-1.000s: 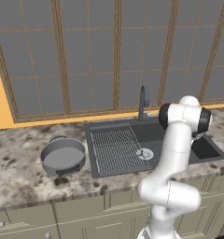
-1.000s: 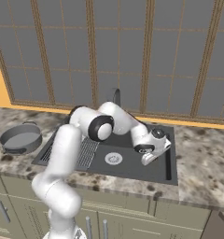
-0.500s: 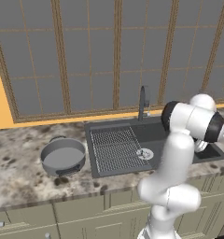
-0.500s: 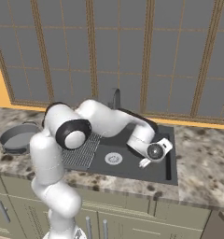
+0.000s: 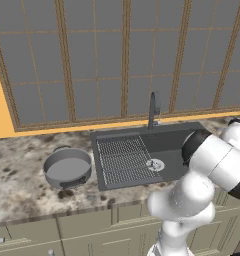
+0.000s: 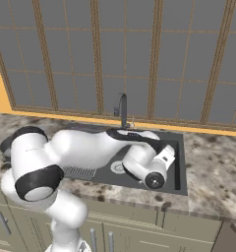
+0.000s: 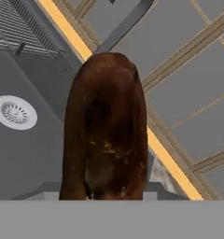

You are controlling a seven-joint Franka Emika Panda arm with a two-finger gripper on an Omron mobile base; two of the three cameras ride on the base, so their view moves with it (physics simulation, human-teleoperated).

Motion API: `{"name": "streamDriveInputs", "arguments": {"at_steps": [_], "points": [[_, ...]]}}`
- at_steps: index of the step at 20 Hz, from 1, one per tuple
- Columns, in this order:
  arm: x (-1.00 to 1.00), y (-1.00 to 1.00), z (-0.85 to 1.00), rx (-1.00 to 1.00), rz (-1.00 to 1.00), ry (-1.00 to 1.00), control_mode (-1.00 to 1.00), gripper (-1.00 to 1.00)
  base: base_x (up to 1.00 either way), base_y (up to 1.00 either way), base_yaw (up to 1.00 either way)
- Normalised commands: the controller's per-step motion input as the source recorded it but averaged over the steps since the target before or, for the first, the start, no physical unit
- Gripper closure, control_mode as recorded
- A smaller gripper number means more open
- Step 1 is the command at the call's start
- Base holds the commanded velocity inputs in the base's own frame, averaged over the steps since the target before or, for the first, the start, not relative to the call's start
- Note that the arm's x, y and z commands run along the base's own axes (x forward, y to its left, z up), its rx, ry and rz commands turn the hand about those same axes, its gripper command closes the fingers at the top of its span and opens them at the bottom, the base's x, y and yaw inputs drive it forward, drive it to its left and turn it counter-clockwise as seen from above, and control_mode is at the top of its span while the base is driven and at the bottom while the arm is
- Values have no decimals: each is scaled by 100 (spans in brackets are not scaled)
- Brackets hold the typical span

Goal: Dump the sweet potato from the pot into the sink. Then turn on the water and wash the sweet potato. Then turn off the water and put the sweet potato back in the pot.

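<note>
Dark sink below; gripper clamped on sweet potato, standing upright above right part of sink.

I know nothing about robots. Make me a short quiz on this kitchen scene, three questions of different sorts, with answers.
1. True or false: the pot stands inside the sink.
2. What fills the middle of the hand view, right in front of the gripper?
A. a sponge
B. the sweet potato
C. a cup
3. Fill in: the faucet rises at the ____ edge of the sink.

Key:
1. False; it stands on the counter, left of the sink.
2. B
3. back, the window side
</note>
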Motion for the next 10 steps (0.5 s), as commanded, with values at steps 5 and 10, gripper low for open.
{"name": "streamDriveInputs", "arguments": {"at_steps": [5,10], "points": [[-22,44,100,-10,15,0,-100,100,0,0,0],[-7,46,100,-12,18,4,-100,100,0,0,0]]}}
